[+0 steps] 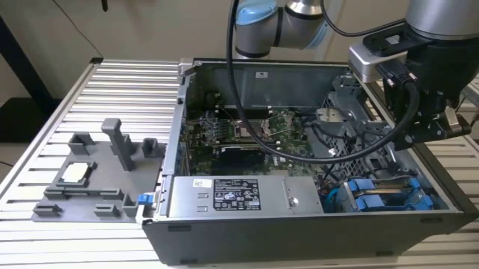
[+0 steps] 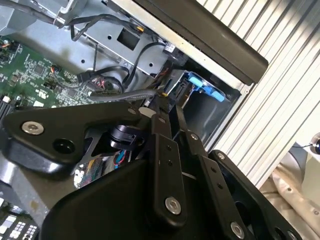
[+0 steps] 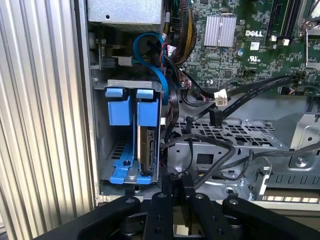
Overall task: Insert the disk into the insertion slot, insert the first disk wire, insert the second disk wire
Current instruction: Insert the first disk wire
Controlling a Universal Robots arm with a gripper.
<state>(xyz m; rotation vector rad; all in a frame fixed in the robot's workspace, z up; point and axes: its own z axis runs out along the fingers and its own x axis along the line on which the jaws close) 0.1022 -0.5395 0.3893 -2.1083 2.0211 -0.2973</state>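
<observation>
Observed the arm (image 1: 441, 22) entering from the top of the exterior view, bent at the wrist and reaching down into the open computer case (image 1: 299, 241) on the exterior view's right, above the drive corner. Found the hand (image 2: 164, 102) in the second wrist view pointed toward that corner, black jointed fingers (image 2: 161, 150) drawn together at the tips, closed or very nearly so. Noted a dark wire (image 2: 125, 96) meeting the fingertips; unable to confirm any pinch on it. Located the disk (image 3: 146, 150) seated on edge in the insertion slot (image 3: 131, 84), held in a bright blue plastic carrier (image 3: 148, 112) beside a second blue carrier (image 3: 119, 111) with the perforated wall showing through it. Recorded the slot as grey sheet metal, set in the case corner just beside the ribbed counter (image 1: 127, 95). Noted a glossy blue cable (image 3: 152, 55) curving above the carriers, loose black cables (image 3: 205, 140) across a perforated steel cage (image 3: 240, 132), and a green circuit board (image 3: 240, 55) with a finned silver heat sink (image 3: 220, 31). Logged in the exterior view a silver labelled power-supply box (image 1: 239, 196) next to the blue carriers, and a matte grey moulded fixture (image 1: 90, 179) on the grooved aluminium counter, apart from the case.
</observation>
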